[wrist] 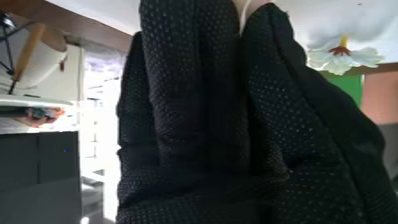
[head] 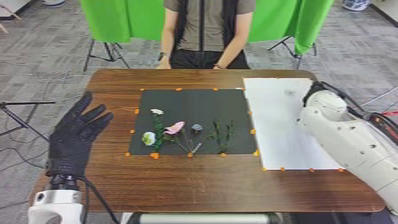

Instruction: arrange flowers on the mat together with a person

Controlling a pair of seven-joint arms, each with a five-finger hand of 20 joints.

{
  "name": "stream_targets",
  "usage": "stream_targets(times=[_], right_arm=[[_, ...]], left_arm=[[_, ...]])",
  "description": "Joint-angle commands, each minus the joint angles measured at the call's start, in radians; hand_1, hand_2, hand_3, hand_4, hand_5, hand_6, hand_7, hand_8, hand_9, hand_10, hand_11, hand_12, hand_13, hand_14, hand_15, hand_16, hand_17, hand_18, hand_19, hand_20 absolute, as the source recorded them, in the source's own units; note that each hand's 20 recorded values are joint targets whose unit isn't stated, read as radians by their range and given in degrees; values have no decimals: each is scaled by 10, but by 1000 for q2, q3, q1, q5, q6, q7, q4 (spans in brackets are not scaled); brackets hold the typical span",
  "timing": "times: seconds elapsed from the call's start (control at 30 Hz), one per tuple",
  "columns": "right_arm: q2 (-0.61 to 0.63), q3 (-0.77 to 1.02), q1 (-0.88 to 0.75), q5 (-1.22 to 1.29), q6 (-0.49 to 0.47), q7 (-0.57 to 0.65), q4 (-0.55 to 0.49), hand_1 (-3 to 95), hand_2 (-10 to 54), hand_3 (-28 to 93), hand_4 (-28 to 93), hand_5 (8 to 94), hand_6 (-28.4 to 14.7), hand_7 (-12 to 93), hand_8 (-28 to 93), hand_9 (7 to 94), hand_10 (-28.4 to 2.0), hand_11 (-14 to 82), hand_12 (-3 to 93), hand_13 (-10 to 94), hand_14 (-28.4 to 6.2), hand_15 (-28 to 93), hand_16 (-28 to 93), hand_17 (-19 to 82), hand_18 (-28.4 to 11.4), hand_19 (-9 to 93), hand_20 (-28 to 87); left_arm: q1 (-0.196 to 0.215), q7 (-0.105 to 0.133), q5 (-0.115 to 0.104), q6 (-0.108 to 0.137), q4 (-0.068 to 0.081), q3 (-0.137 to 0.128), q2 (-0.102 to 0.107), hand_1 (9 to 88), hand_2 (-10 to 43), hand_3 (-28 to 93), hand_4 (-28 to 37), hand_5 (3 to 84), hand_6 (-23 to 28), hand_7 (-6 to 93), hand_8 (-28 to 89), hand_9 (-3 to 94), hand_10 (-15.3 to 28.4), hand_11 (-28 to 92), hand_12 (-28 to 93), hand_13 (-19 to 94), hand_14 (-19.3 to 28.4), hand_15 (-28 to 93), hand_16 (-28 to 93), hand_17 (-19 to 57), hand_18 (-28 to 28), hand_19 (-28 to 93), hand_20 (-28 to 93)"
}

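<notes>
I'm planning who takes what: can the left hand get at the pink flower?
Probably yes: the left hand is open, left of the dark mat, though a white flower lies between it and the pink flower.

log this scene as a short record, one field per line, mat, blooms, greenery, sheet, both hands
mat: dark mat on the brown table
blooms: small white flower, larger white bloom nearer the robot, pink flower, bluish-grey flower, all on the mat
greenery: green sprigs, right of the bluish-grey flower
sheet: white sheet, right of the mat
left hand: open, left of the mat
right hand: at the sheet's far right, near another white flower
</notes>
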Motion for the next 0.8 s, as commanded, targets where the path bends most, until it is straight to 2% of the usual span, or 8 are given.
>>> stream_targets(times=[0.03,0.13,0.37,0.5,0.63,0.77,0.8], right_arm=[[-3,23,-18,-52,31,-31,-49,633,-95,606,-282,836,29,221,-39,922,-54,55,280,843,-17,333,295,334,-88,654,50],[-4,63,-48,-99,51,-45,-105,637,-95,608,-283,847,28,216,-39,932,-53,56,279,858,-14,322,305,344,-76,630,47],[36,132,-110,-111,100,-102,-287,642,-95,615,-283,849,16,213,-27,930,-47,56,304,861,-15,325,337,345,-71,609,60],[11,180,-150,-92,73,-178,-397,642,-95,620,-283,848,14,212,-23,934,-47,71,309,859,-16,335,342,354,-69,593,76],[-36,208,-194,-43,42,-232,-484,640,-95,624,-283,847,13,212,-21,936,-48,68,315,858,-17,346,339,365,-63,558,123],[-128,222,-245,-23,-27,-276,-521,639,-95,626,-283,845,11,212,-22,936,-48,66,317,856,-17,347,340,366,-61,549,129],[-147,213,-255,-29,-34,-278,-521,639,-95,626,-283,844,11,212,-21,936,-47,66,318,856,-17,348,340,365,-61,548,130]], left_arm=[[12,-6,6,-12,-4,0,-13,216,51,789,-272,333,51,86,-84,350,171,187,105,266,234,369,-54,-69,251,533,49],[13,-19,11,-15,-4,-4,-17,216,52,788,-272,333,52,86,-84,349,171,188,105,265,234,369,-54,-69,251,533,49],[24,-12,8,-7,-11,-13,-12,216,52,788,-271,333,51,86,-84,349,171,188,105,266,235,370,-54,-69,251,533,48],[33,-8,7,-5,-15,-18,-14,216,52,789,-271,333,51,86,-84,349,171,188,105,266,234,369,-54,-69,252,534,48],[25,-19,11,-13,-13,-14,-19,216,52,788,-271,333,51,85,-84,350,171,188,105,266,234,368,-54,-69,252,534,47],[28,-11,5,-4,-14,-16,-8,216,52,788,-271,333,51,85,-83,349,171,188,105,266,234,369,-53,-69,252,534,47],[28,-14,6,-7,-13,-17,-13,216,52,788,-271,333,51,85,-83,349,171,188,105,267,234,370,-53,-69,252,534,47]])
